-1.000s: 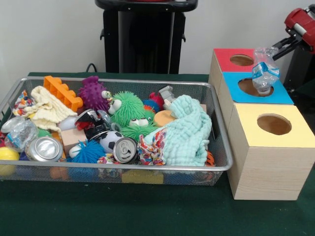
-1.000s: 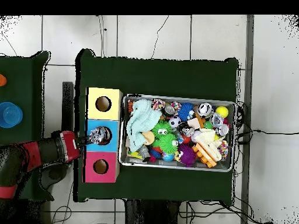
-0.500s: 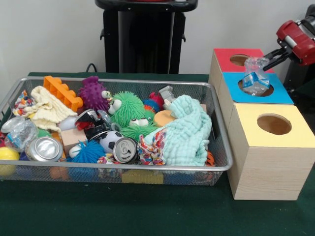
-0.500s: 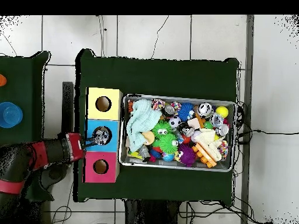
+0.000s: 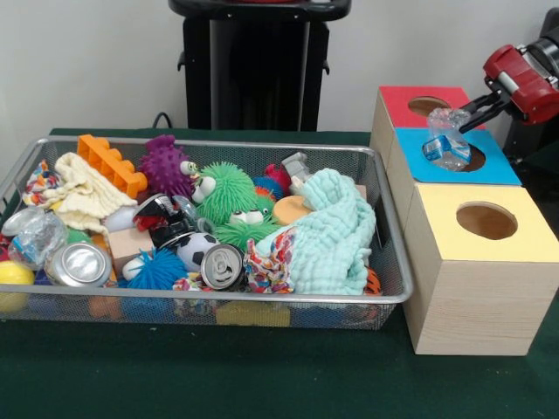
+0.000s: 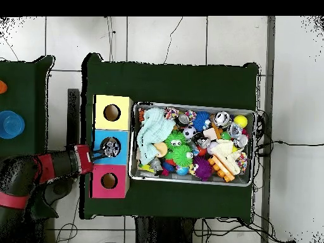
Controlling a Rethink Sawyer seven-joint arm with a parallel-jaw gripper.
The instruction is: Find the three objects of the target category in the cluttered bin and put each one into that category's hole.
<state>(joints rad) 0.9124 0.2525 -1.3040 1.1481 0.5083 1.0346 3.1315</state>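
A crushed clear plastic bottle (image 5: 445, 144) with a blue label hangs tilted in the round hole of the blue-topped box (image 5: 502, 166), its lower end dipping into the opening. My gripper (image 5: 467, 111) reaches in from the right and is shut on the bottle's top. In the overhead view the gripper (image 6: 100, 152) sits at the blue box's (image 6: 100, 136) left edge, with the bottle (image 6: 111, 147) over the hole. Another crumpled clear bottle (image 5: 35, 234) lies at the left end of the wire bin (image 5: 218, 297).
A red-topped box (image 5: 397, 98) stands behind the blue one and a yellow-topped box (image 5: 437, 214) in front. The bin holds two cans (image 5: 221, 264), a mint cloth (image 5: 336, 236), furry green balls (image 5: 229, 194), an orange brick (image 5: 109, 161) and other toys.
The bottle has come down from above the blue box into its hole and tilted over. The gripper has moved lower and left with it.
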